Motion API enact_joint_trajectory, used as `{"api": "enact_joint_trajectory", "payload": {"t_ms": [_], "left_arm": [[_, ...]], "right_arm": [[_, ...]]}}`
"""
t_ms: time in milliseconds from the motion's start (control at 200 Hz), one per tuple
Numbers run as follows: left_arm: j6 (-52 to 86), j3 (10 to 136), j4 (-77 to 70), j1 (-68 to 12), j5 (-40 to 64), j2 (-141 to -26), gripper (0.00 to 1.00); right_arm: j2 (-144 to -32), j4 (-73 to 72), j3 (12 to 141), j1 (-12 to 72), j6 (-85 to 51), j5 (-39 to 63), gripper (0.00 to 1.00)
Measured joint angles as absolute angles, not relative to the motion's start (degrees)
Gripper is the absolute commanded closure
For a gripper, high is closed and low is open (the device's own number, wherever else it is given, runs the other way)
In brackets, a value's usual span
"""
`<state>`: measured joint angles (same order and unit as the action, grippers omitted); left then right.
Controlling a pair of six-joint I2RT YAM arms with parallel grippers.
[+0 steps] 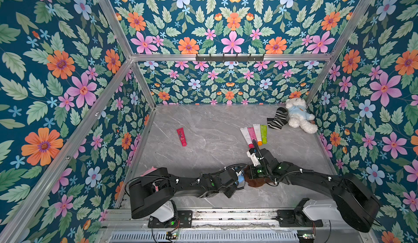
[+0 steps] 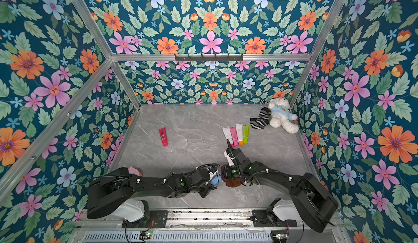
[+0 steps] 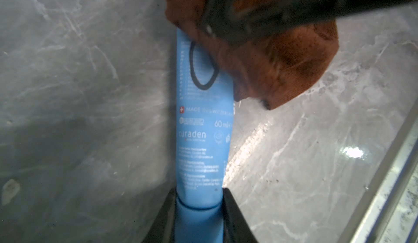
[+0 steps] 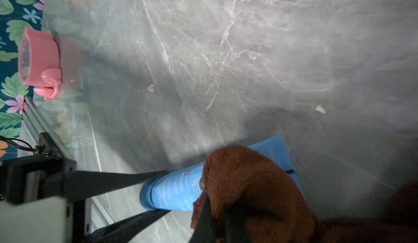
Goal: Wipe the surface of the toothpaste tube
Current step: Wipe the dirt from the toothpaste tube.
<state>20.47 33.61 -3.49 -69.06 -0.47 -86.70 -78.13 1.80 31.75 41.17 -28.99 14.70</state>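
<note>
A light blue toothpaste tube (image 3: 203, 128) is held off the grey marble table near the front middle. My left gripper (image 3: 199, 198) is shut on its cap end, one finger on each side. A black pen loop (image 3: 202, 67) is drawn on the tube's upper part. My right gripper (image 4: 217, 219) is shut on a brown cloth (image 4: 248, 180), which lies pressed over the tube's flat end. In both top views the tube (image 1: 241, 180) and the cloth (image 2: 233, 181) show only between the two wrists. The crimped tip of the tube (image 4: 280, 149) sticks out past the cloth.
A red tube (image 1: 181, 136) lies at mid left. Several tubes (image 1: 254, 134) lie in a row behind the right wrist. Striped socks (image 1: 277, 118) and a white teddy bear (image 1: 298, 115) fill the back right corner. A pink cup (image 4: 40, 58) stands at the front left by the wall.
</note>
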Motion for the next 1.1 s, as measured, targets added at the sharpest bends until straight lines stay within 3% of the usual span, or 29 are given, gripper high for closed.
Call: {"api": "enact_joint_trajectory", "payload": {"t_ms": [475,845,975,1100], "left_arm": [[20.8,33.1,-4.5,-69.1,-2.2,-86.4,0.91],[20.6,31.1,-6.4,-69.1,-3.0,-84.1,0.98],[20.6,31.1,-6.3,-69.1,-3.2,-84.1,0.99],[20.6,31.1,-4.7,-69.3,-3.6,-83.9,1.00]], "right_arm": [[-82.5,-17.8,25.5,47.7,-34.2,12.0,1.00],[-83.6,-17.5,24.8,38.8,-35.9,14.0,1.00],[-83.8,-16.6,25.5,39.6,-35.6,13.9,1.00],[-81.7,-14.6,26.1,45.3,-35.8,11.0,1.00]]}}
